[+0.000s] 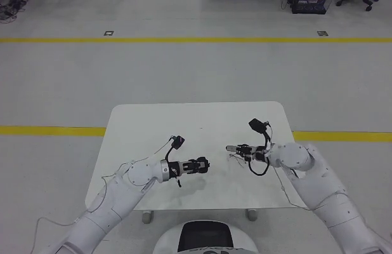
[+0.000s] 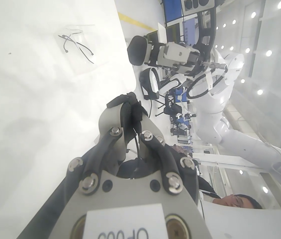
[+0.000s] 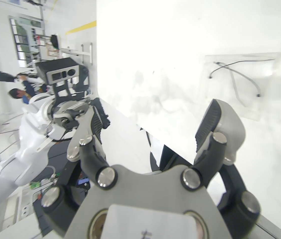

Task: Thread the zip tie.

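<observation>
Several dark zip ties point(image 3: 240, 74) lie curved and crossed in a clear pouch point(image 3: 267, 105) on the table point(image 1: 151, 120), ahead of both facing grippers, seemingly nearer the wide-open right gripper point(image 3: 156, 105) than the left gripper point(image 2: 130, 104), whose fingers are pressed together; the right wrist label is cropped beyond reading.

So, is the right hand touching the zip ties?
Apart. The right wrist view shows the open right hand short of the zip ties, with bare table between them.
</observation>
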Action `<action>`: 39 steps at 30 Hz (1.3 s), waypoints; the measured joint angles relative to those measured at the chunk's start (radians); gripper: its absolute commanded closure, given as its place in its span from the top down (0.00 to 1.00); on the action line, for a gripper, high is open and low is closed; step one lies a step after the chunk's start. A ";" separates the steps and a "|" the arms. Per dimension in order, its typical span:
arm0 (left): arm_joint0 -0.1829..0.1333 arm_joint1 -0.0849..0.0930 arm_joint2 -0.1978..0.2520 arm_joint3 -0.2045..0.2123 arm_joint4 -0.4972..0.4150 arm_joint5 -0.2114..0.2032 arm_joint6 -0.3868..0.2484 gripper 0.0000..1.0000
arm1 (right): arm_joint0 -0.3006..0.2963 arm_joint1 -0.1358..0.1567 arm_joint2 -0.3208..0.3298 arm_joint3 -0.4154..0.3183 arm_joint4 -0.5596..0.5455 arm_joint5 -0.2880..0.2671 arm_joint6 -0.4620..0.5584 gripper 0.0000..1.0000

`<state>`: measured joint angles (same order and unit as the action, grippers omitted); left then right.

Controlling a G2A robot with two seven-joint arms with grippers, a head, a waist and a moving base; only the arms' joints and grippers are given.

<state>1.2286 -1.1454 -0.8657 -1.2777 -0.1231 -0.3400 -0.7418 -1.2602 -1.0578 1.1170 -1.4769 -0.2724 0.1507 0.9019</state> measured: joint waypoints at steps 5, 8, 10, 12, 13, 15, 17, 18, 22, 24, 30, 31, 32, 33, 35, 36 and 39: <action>0.000 0.000 0.000 0.000 0.000 0.000 0.000 0.00 | 0.090 -0.015 -0.084 0.038 -0.126 0.145 0.044 1.00; 0.000 0.000 0.000 0.000 0.000 0.000 0.000 0.00 | 0.148 -0.034 -0.153 0.102 -0.194 0.198 0.048 1.00; 0.000 0.000 0.000 0.000 0.000 0.000 0.000 0.00 | 0.160 -0.039 -0.170 0.119 -0.206 0.191 0.044 1.00; 0.000 0.000 0.000 0.000 0.000 0.000 0.000 0.00 | 0.159 -0.039 -0.169 0.118 -0.204 0.189 0.044 1.00; 0.000 0.000 0.000 0.000 0.000 0.000 0.000 0.00 | 0.159 -0.039 -0.168 0.117 -0.203 0.189 0.044 1.00; 0.000 0.000 0.000 0.000 0.000 0.000 0.000 0.00 | 0.158 -0.039 -0.168 0.117 -0.203 0.189 0.044 1.00; 0.000 0.000 0.000 0.000 0.000 0.000 0.000 0.00 | 0.157 -0.039 -0.170 0.117 -0.207 0.185 0.041 1.00; 0.000 0.000 0.000 0.000 0.000 0.000 0.000 0.00 | 0.156 -0.039 -0.176 0.118 -0.219 0.174 0.037 1.00; 0.000 0.000 0.000 0.000 0.000 0.000 0.000 0.00 | 0.191 -0.041 -0.217 0.130 -0.320 0.130 0.068 1.00; 0.000 0.000 0.000 0.000 0.000 0.000 0.000 0.00 | 0.211 -0.045 -0.235 0.139 -0.355 0.119 0.085 1.00; 0.000 0.000 0.000 0.000 0.000 0.000 0.000 0.00 | 0.272 -0.062 -0.302 0.186 -0.445 0.062 0.134 1.00; 0.000 0.000 0.000 0.000 0.000 0.000 0.000 0.00 | 0.281 -0.067 -0.315 0.198 -0.452 0.048 0.143 1.00; 0.000 0.000 0.000 0.000 0.000 0.000 0.000 0.00 | 0.288 -0.070 -0.325 0.209 -0.457 0.038 0.149 1.00; 0.000 0.000 0.000 0.000 0.000 0.000 0.000 0.00 | 0.294 -0.074 -0.336 0.220 -0.463 0.026 0.157 1.00; 0.000 0.000 0.000 0.000 0.000 0.000 0.000 0.00 | 0.305 -0.080 -0.356 0.241 -0.471 -0.009 0.178 1.00; 0.000 0.000 0.000 0.000 0.000 0.000 0.000 0.00 | 0.306 -0.080 -0.357 0.243 -0.472 -0.012 0.181 1.00; 0.000 0.000 0.000 0.000 0.000 0.000 0.000 0.00 | 0.305 -0.080 -0.356 0.242 -0.471 -0.009 0.180 1.00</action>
<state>1.2286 -1.1454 -0.8657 -1.2777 -0.1231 -0.3400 -0.7418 -0.9549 -1.1374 0.7609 -1.2349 -0.7433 0.1422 1.0819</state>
